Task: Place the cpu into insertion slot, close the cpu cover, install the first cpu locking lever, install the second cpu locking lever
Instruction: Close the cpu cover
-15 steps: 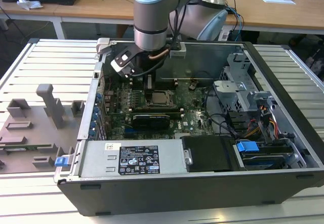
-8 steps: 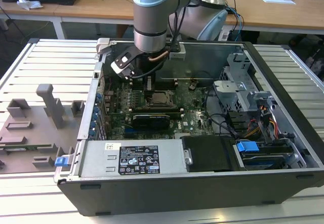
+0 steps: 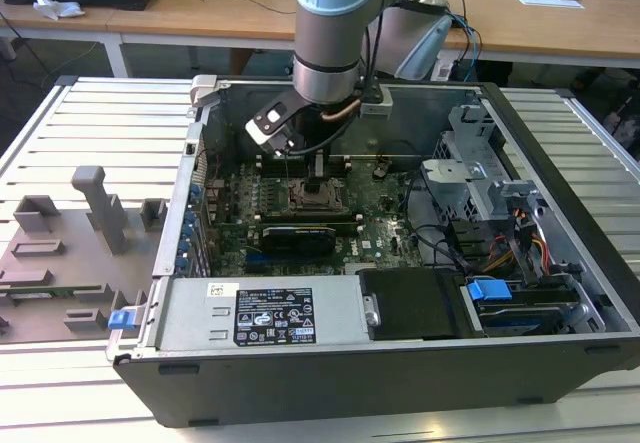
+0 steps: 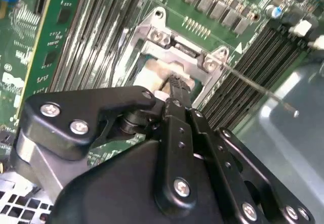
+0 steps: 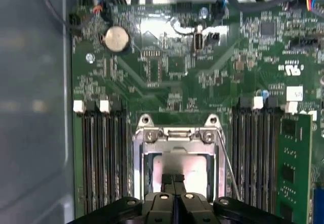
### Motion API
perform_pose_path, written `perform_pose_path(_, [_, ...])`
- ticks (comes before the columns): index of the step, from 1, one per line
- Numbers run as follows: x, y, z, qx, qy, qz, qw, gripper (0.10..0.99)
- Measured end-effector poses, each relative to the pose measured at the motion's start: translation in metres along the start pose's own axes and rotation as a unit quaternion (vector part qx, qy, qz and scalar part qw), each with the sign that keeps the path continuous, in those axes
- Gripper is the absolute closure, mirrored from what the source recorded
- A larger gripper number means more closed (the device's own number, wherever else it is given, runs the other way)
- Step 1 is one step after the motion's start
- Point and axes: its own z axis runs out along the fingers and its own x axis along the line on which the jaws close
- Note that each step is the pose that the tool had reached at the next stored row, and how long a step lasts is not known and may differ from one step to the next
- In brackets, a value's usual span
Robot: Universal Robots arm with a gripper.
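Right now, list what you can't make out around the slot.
- Near edge of the cpu: first wrist view, behind the pincer.
- Contacts of the slot: both wrist views, under cpu and cover.
- Slot detail: exterior view, too small, below the arm.

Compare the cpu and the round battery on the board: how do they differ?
The cpu is square and pale beige; the battery is round and silvery. The cpu lies in the slot, under the hand; the battery sits on open board, apart from the hand. Both are flat and metallic.
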Motion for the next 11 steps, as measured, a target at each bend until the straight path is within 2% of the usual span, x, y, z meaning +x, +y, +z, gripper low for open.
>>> perform_pose_path(6, [0.0006, 0.0014, -0.0134, 0.0005, -0.0001, 0.000, 1.0000, 0.980])
perform_pose_path(9, [0.0010, 0.0012, -0.0249, 0.0005, -0.0001, 0.000, 1.0000, 0.980])
perform_pose_path(11, [0.0012, 0.0012, -0.0283, 0.0005, -0.0001, 0.000, 1.0000, 0.980])
